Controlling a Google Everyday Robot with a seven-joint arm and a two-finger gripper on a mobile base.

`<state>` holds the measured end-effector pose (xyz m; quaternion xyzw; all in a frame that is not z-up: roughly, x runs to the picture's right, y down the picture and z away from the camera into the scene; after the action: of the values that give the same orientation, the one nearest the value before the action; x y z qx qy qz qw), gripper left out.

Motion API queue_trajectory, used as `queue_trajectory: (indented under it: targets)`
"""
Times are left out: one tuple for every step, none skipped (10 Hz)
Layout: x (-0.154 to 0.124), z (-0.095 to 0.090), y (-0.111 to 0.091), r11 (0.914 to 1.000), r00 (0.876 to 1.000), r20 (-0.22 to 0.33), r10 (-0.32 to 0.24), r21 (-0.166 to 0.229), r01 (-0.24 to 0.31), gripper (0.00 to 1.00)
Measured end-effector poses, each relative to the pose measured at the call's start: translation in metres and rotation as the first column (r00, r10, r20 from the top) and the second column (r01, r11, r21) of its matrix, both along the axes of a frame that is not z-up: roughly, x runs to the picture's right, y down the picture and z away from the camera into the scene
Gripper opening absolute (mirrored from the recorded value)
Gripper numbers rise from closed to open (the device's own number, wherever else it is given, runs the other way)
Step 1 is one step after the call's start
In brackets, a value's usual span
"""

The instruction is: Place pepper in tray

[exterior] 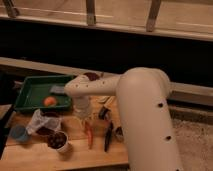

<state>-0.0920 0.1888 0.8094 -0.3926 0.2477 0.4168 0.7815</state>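
Observation:
The pepper (89,134), slim and orange-red, lies on the wooden table in front of the tray's right end. The green tray (31,91) sits at the back left with a round orange fruit (49,101) in it. My gripper (83,117) hangs from the white arm just above the pepper's far end, to the right of the tray. The gripper's tips show below the arm's wrist.
A black-handled knife (108,136) lies right of the pepper. A cup with dark contents (57,141), a crumpled plastic bag (42,121) and a blue cup (19,133) stand front left. A dark round bowl (92,76) is behind the arm. The table's edge runs along the front.

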Motion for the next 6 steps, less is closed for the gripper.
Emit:
queue_trajectory:
  targets:
    - [0.002,-0.004,-0.011,0.9996,1.000,-0.002,0.003,0.027,-0.003,0.00]
    - [0.007,-0.010,-0.029,0.9976,1.000,-0.004,0.014,0.068,-0.014,0.00]
    - [0.014,-0.014,-0.049,0.9935,1.000,-0.011,0.023,0.111,-0.022,0.00]
    - [0.019,-0.016,-0.064,0.9894,0.999,-0.020,0.033,0.142,-0.030,0.00]
    - [0.027,-0.016,-0.090,0.9801,0.998,-0.037,0.050,0.194,-0.042,0.00]
    - [0.031,-0.015,-0.109,0.9726,0.997,-0.048,0.064,0.227,-0.052,0.00]
